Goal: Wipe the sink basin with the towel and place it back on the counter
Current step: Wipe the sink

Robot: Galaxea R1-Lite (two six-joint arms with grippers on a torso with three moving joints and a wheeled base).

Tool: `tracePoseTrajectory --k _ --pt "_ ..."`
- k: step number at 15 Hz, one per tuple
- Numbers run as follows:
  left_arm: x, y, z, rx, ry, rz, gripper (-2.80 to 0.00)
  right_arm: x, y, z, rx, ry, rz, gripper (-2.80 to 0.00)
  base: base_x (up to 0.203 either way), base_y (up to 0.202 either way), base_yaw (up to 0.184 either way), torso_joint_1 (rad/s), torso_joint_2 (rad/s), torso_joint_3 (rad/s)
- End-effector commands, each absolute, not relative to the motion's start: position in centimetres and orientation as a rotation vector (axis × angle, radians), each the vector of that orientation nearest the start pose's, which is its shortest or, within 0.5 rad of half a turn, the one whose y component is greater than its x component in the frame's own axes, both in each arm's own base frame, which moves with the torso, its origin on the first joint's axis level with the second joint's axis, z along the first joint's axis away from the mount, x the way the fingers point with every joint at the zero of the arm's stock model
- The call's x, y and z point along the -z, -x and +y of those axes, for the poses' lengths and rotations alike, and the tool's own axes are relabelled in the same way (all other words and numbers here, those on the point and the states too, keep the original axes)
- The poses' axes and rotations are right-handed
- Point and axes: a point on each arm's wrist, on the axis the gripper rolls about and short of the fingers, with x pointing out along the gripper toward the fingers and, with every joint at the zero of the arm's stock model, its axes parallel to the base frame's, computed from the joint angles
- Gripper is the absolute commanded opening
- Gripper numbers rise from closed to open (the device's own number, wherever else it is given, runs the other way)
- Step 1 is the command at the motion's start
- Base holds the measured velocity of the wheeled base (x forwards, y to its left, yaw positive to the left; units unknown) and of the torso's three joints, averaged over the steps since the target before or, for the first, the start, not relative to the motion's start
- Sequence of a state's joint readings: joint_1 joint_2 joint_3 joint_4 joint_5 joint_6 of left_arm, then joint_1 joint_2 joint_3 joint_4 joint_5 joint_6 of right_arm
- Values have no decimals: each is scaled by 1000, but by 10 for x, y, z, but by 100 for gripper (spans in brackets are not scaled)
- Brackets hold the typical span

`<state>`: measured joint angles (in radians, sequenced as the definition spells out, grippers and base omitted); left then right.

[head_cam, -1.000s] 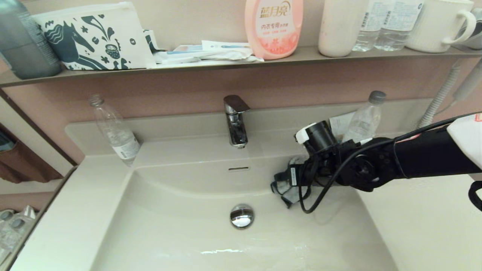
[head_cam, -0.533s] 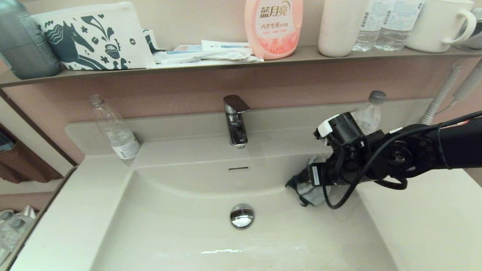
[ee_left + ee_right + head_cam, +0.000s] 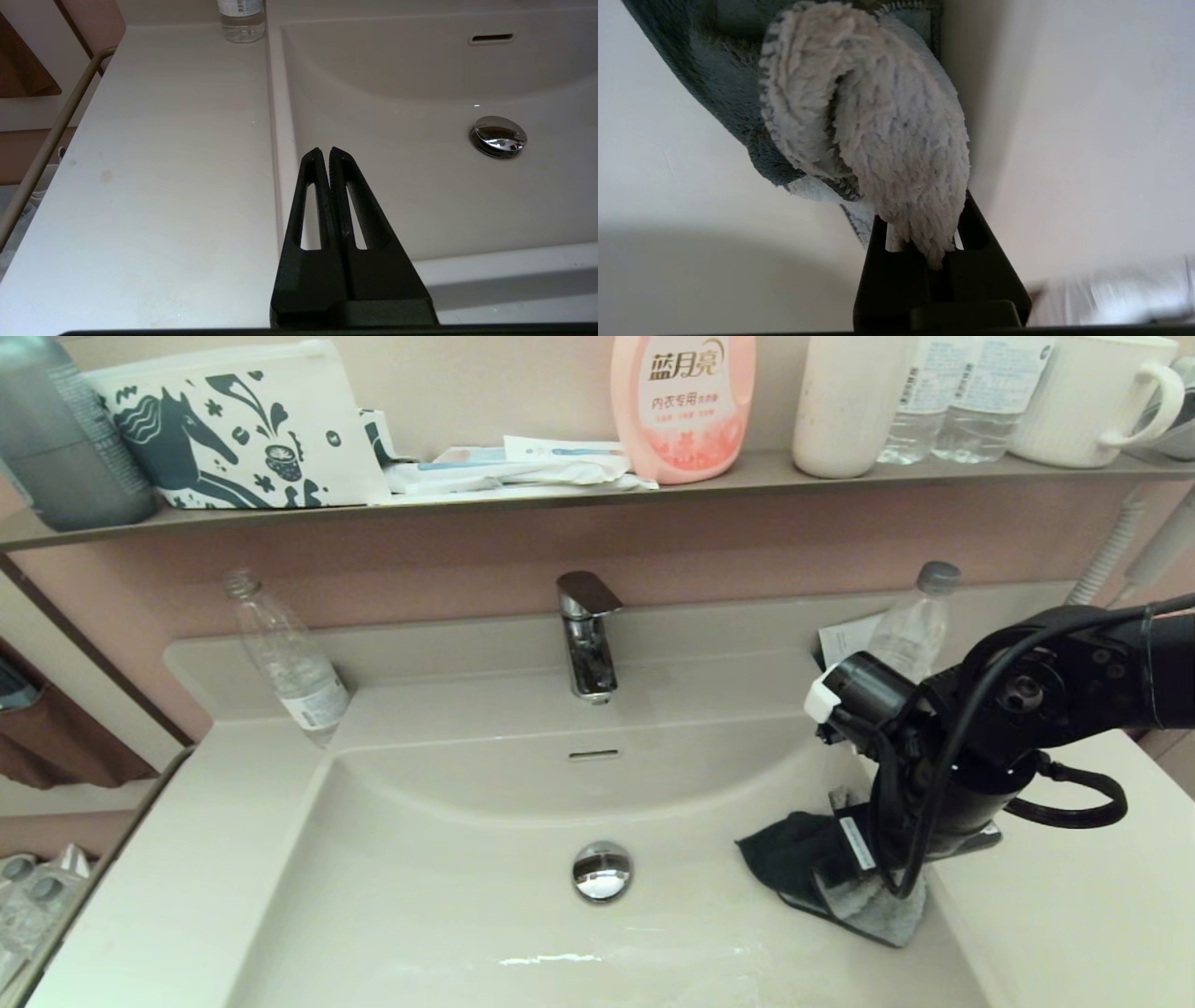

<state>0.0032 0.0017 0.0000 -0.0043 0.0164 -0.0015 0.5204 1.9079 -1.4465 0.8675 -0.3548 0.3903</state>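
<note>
Right gripper [image 3: 868,882] pinched on the towel [image 3: 822,868], low against the basin's right wall. Hung from the fingers in a fold, grey fluff outward, charcoal face trailing toward the drain [image 3: 601,871]. Pressed, probably, against the slope of the basin [image 3: 448,896], though contact itself hidden under the cloth in the head view. Lay with its long axis running from the rim inward and down toward the drain. Sat just inside the rim, with the counter [image 3: 1055,896] directly beside it on the right, up over the edge and away from the drain. Judged as late in the wipe: next move likely more wiping with the towel down in the basin.

Left gripper [image 3: 325,156] pressed together on nothing, parked above the basin's left edge, well apart from the towel. Right arm clearly the nearer for the put-back.
</note>
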Motion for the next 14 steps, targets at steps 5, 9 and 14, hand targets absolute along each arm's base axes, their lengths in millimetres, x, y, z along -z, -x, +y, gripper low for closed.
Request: tracePoseTrajectory --k 5,9,14 --pt "-76 23 0 -21 2 -2 -280 -178 -254 143 176 349 1432 -280 0 0 0 0 0 0" --pt "-76 23 0 -21 2 -2 -280 -172 -246 156 152 377 1485 -280 0 0 0 0 0 0" --pt "-76 23 0 -20 2 -2 -280 -181 -241 177 104 354 1427 -280 0 0 0 0 0 0"
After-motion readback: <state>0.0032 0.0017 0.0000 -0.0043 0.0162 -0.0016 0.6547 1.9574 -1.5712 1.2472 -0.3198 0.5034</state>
